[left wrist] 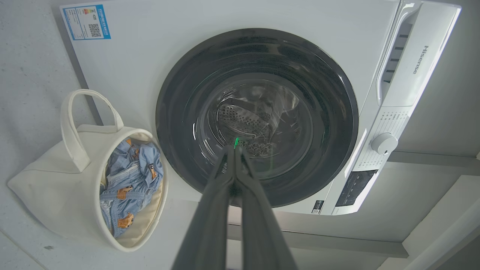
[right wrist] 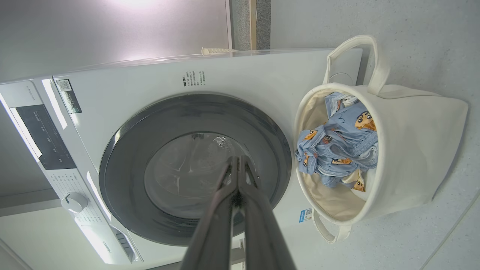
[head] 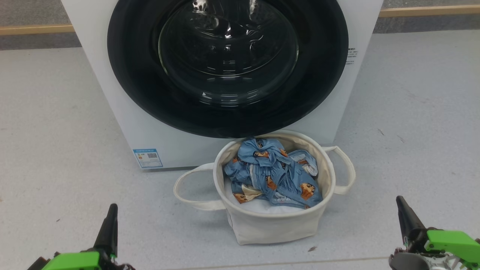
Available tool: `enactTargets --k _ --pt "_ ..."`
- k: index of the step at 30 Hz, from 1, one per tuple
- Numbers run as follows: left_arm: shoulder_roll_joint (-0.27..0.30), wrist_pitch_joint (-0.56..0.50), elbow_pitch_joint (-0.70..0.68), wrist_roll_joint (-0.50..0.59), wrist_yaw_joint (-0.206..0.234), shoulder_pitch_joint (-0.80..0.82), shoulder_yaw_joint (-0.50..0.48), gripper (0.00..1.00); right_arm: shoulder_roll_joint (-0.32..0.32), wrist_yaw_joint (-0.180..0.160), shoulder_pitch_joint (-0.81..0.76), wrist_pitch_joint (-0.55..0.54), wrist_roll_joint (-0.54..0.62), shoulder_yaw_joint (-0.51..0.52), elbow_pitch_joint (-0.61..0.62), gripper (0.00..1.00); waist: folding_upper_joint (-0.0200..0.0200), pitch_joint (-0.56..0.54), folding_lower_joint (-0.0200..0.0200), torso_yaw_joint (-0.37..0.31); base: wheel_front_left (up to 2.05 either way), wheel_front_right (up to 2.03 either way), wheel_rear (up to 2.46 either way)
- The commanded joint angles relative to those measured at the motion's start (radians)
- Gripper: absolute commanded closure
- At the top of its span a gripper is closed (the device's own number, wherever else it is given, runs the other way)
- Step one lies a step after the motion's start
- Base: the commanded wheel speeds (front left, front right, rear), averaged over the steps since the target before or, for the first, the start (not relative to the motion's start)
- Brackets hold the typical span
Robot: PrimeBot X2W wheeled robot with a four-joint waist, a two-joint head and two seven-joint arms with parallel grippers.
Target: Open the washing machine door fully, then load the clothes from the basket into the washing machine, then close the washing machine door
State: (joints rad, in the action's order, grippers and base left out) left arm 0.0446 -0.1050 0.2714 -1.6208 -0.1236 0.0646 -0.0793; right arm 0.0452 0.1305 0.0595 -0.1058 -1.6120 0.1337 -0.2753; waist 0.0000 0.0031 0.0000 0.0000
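A: Head view: the left tool (head: 112,212) and right tool (head: 400,204) are hanging shut and empty, facing the washing machine (head: 131,123). The basket (head: 277,228) is sitting just before it, holding the clothes (head: 273,172).
B: From the left wrist, the washing machine door (left wrist: 255,56) is lying closed.
A: Right wrist is agreeing. I'd be hooking its rim, swinging wide.

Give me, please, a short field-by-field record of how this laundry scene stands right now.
door: shut against the machine's front
washing machine: white, standing on the floor, blue label at a bottom corner of its front
basket: upright on the floor, right in front of the door
clothes: bunched inside the basket
left gripper: shut, empty, pointing at the door
right gripper: shut, empty, pointing at the door
stage: door not yet opened
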Motion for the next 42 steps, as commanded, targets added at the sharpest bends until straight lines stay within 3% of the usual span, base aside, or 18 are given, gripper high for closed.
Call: enactTargets --k 1,38,39,42 --pt "0.006 -0.009 -0.026 0.013 -0.007 0.043 -0.035 1.0 0.005 0.0 0.049 -0.008 0.004 -0.019 0.03 1.0 0.0 0.0 0.0 0.0 0.0 0.0 0.0" --pt "0.006 -0.009 -0.026 0.013 -0.007 0.043 -0.035 1.0 0.005 0.0 0.049 -0.008 0.004 -0.019 0.03 1.0 0.0 0.0 0.0 0.0 0.0 0.0 0.0" --pt "0.0 0.0 0.001 0.0 0.0 0.0 0.0 0.0 0.0 0.0 0.0 0.0 0.0 0.0 -0.001 0.0 0.0 0.0 0.0 0.0 0.0 0.0 0.0" --pt "-0.002 0.005 0.02 0.001 0.0 -0.004 0.003 0.0 -0.002 0.0 -0.005 0.005 0.005 -0.002 -0.018 0.0 0.0 0.001 0.0 0.0 0.0 0.0 0.0"
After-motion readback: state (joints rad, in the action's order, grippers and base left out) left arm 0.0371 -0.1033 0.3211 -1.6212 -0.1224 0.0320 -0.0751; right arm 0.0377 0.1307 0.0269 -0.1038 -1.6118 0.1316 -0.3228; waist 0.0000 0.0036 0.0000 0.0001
